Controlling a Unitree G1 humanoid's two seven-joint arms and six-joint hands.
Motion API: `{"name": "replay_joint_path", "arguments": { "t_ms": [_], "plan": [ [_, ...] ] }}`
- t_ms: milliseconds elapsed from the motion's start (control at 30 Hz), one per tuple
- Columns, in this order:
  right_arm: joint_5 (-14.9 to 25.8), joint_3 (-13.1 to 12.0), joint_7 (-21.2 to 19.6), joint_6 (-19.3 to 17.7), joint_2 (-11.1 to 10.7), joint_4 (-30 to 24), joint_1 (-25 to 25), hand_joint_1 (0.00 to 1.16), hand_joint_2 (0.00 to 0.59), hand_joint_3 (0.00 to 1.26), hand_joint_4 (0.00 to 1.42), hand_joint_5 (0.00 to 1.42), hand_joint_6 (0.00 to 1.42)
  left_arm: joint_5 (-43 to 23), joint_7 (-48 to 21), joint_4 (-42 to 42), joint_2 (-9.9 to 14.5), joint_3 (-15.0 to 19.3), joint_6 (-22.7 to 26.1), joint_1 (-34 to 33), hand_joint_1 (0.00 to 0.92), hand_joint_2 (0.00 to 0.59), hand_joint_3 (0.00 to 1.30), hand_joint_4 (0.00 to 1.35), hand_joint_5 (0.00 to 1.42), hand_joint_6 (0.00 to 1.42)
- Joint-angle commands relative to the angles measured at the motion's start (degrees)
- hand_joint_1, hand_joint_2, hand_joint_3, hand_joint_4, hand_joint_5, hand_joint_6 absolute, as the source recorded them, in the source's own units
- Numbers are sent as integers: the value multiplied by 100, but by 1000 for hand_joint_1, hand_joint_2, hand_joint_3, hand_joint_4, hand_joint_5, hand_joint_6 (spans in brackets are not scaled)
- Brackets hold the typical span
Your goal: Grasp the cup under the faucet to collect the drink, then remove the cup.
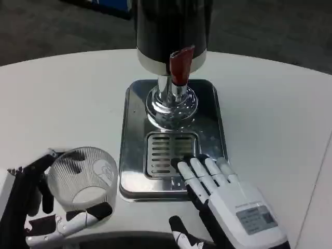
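A clear ribbed plastic cup (pixel 83 179) is held above the white table at the lower left, left of the steel drip tray (pixel 135 135). My left hand (pixel 36 207) wraps around it, with fingers on its left side and the thumb under its near edge. The dispenser's red tap lever (pixel 180 65) hangs over the chrome base (pixel 172 104) at the back of the tray. My right hand (pixel 228 199) is held flat with fingers spread, its fingertips (pixel 193 165) above the near right edge of the tray by the slotted grate (pixel 165 153). It holds nothing.
The dark dispenser body (pixel 171 26) rises at the top centre. The round white table (pixel 270 109) stretches wide to the right and the far left. Dark floor lies beyond its far edge.
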Motion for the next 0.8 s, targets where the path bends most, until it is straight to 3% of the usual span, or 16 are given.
{"name": "replay_joint_path", "arguments": {
  "t_ms": [33,367,800],
  "plan": [
    [-39,-25,25,75,63,-4,28,298,510,37,0,0,0,-37,54,57,5,-30,-84,-178,616,42,963,1054,1184,1356],
    [-91,-90,119,167,85,-235,234,299,513,43,0,0,0,304,341,753,-21,-246,7,-1055,616,41,963,1054,1184,1356],
    [-146,-238,137,201,89,-668,626,299,513,43,0,0,0,834,943,2466,26,-914,157,-2794,616,41,963,1054,1184,1356]
  ]
}}
